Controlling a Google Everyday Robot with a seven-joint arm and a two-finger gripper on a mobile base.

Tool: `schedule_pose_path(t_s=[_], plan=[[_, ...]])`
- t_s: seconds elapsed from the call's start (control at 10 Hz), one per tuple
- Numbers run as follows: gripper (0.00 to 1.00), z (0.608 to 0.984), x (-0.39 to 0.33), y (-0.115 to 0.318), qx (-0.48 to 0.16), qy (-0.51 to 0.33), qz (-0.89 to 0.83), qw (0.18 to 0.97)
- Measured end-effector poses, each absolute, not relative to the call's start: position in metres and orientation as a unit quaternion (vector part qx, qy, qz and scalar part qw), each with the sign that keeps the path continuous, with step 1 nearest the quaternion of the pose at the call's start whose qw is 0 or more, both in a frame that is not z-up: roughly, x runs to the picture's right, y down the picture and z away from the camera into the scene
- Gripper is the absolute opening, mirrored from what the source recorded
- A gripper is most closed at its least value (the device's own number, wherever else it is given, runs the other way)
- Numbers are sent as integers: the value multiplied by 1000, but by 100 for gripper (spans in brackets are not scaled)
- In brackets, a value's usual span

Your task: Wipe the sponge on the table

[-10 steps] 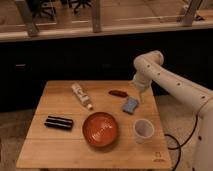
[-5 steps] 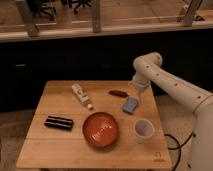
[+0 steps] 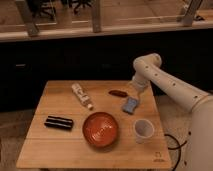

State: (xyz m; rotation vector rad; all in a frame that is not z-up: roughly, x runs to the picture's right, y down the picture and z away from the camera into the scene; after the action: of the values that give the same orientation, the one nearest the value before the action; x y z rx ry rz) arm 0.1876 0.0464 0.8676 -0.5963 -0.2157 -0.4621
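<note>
The light-blue sponge [image 3: 130, 105] lies flat on the right part of the wooden table [image 3: 57, 149], between a dark red oblong item and a white cup. My gripper [image 3: 134, 97] comes down from the white arm's elbow at the back right. It is right at the sponge's far edge, but well above it, and its tip is hard to make out against the sponge.
A dark red oblong item [image 3: 118, 93] lies just left of the gripper. A white cup [image 3: 143, 130] stands in front of the sponge, and a red bowl [image 3: 100, 129] sits at centre front. A white bottle [image 3: 81, 95] lies at the back, and a black bar [image 3: 59, 122] lies at the left.
</note>
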Motion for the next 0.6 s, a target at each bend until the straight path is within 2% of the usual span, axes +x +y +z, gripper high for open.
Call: schedule_pose_path(t_s=[0.6], plan=[[80, 889, 188, 58, -295, -117, -231, 920]])
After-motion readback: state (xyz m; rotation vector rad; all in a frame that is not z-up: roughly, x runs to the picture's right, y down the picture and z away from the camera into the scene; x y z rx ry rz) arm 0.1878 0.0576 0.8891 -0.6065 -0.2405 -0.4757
